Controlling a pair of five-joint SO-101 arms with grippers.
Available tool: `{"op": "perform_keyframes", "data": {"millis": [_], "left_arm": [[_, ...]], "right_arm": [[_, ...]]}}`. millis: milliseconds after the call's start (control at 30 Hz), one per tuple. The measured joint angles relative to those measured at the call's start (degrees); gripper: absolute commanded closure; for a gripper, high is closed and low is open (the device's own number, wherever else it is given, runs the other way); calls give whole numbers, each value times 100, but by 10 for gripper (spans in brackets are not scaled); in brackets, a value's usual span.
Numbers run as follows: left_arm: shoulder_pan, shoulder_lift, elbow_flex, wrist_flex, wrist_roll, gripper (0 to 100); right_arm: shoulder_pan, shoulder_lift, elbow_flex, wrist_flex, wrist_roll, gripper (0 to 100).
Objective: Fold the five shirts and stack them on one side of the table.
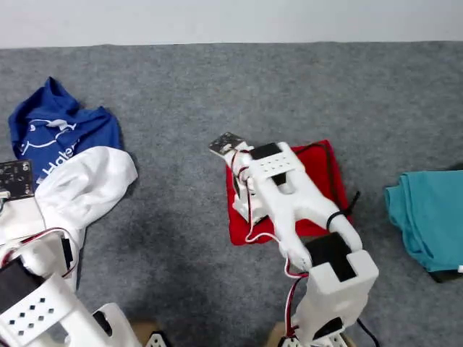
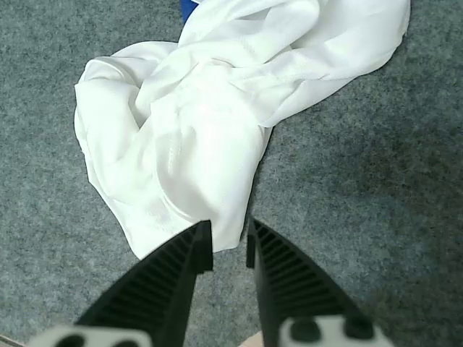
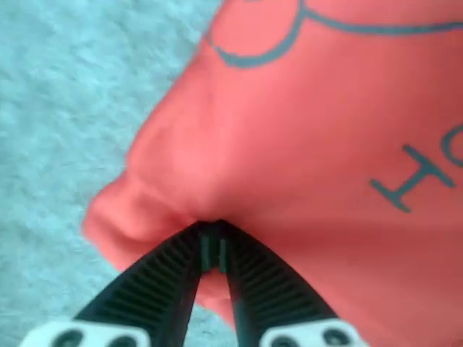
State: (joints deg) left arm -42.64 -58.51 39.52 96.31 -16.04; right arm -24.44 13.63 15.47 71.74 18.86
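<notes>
Shirts are lying spread over the grey fuzzy table cover [image 1: 217,87]. A red cloth shirt with dark letters [image 1: 322,170] [image 3: 304,130] is sitting in the middle of the high view, under the white right arm [image 1: 289,206]. The right gripper [image 3: 215,242] is pinching a bump of this red shirt, with its two black fingers squeezed almost together on the cloth.

A crumpled white shirt [image 1: 87,184] [image 2: 188,130] is lying at the left of the high view, partly on top of a bright blue shirt with white print [image 1: 58,134]. The left gripper [image 2: 230,235] is hanging right at the edge of the white shirt. Its black fingers [image 2: 192,249] are standing a little apart, and the cloth edge is reaching the gap between their tips.

A folded teal shirt [image 1: 430,213] is resting at the right edge of the high view, well apart from the others.
</notes>
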Motion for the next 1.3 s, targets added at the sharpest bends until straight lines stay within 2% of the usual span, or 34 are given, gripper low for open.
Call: {"op": "perform_keyframes", "data": {"millis": [400, 567, 667, 800, 1000, 1167, 1300], "left_arm": [[0, 0, 0, 0, 0, 906], [0, 0, 0, 0, 0, 906], [0, 0, 0, 0, 0, 906], [0, 0, 62, 0, 0, 906], [0, 0, 62, 0, 0, 906], [0, 0, 62, 0, 0, 906], [0, 0, 62, 0, 0, 906]], "right_arm": [[-53, -2242, -88, 1275, -387, 989], [677, -3068, 431, 1257, -712, 987], [1248, -3358, 888, 905, -791, 967], [1837, -3420, 1152, 431, -818, 889], [1943, -3314, 1160, 79, -818, 983], [2031, -2453, 1160, 62, -818, 988], [2374, -1705, 1160, 9, -703, 988]]}}
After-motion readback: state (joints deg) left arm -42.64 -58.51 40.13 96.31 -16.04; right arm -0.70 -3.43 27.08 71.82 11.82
